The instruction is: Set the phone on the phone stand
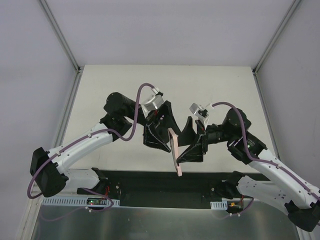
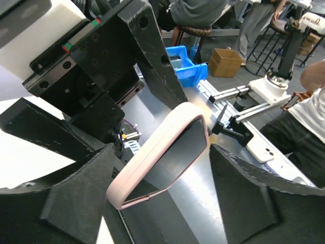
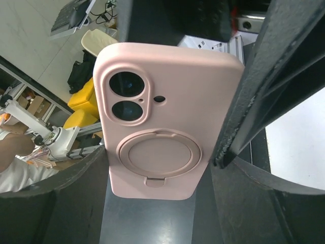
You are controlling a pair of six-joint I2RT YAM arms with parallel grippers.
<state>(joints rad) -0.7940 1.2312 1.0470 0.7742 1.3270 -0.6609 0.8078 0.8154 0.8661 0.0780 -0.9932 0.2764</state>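
1. Over the middle of the table (image 1: pixel 125 85), one phone (image 1: pixel 176 152) is up in the air, standing on edge, right where the two arms meet. It isn't touching the tabletop.
2. Two grippers total, one per arm. The left gripper (image 1: pixel 161 134) comes at the phone from the left and the right gripper (image 1: pixel 189 145) from the right, tips nearly meeting around it.
3. Left wrist view: the phone (image 2: pixel 162 157) shows its dark screen and pink rim, tilted, sitting in the gap between the left fingers (image 2: pixel 254 203). The jaws are spread about phone-wide, but honestly I can't tell if they're actually pinching it.
4. Right wrist view: the pink back of the phone (image 3: pixel 162 117) faces the camera, its lower part filling the space between the right fingers (image 3: pixel 264 203). Same deal, I can't tell if there's a real grip.
5. On that back I count two lenses (image 3: pixel 125 84) stacked one over the other, and one round ring (image 3: pixel 158 155) below them.
6. Behind it all in the left wrist view: one blue bin (image 2: pixel 185 63) and one cardboard box (image 2: pixel 226 62).
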